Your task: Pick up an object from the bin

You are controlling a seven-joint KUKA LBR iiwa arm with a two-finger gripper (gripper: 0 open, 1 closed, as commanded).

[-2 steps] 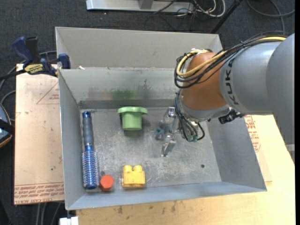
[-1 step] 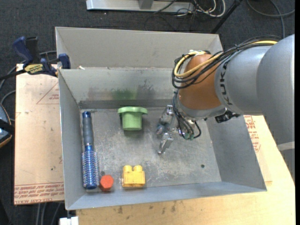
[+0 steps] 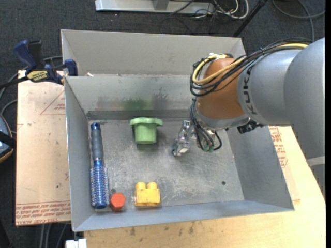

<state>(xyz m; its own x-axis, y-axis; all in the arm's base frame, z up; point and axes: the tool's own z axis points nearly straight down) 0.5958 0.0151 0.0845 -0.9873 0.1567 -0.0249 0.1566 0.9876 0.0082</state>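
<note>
Gripper (image 3: 179,150) low over bin (image 3: 77,138) floor near centre, just right of green flanged cup (image 3: 145,132), apparently apart from it; gripper opening cannot be told; blue brush (image 3: 98,169) along left wall

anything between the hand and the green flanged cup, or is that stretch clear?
Clear. In the camera view only bare bin floor shows between the hand and the green flanged cup; they stand apart.

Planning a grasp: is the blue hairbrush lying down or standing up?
Lying down. The blue hairbrush stretches flat on the floor along the wall of the bin at the view's left, bristle head at the near end.
</note>
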